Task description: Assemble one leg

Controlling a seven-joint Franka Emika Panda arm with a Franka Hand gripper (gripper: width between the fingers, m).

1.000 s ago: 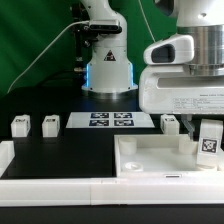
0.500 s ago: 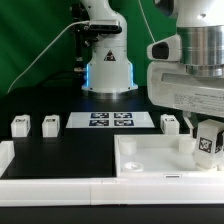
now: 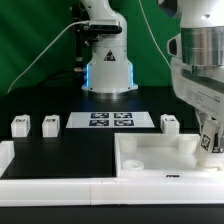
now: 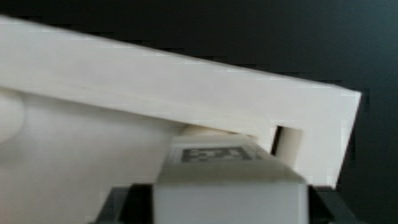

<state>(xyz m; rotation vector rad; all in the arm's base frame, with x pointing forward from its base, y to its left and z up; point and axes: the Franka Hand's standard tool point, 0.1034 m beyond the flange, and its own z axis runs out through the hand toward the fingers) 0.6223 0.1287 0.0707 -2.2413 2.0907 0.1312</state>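
My gripper (image 3: 209, 133) pinches the leg (image 3: 211, 143) between its jaws at the corner of the tray (image 3: 150, 139), on the exterior view's right. I cannot tell whether they touch. I judge the leg light, stiff and slick, so it is best squeezed square on its flat sides.
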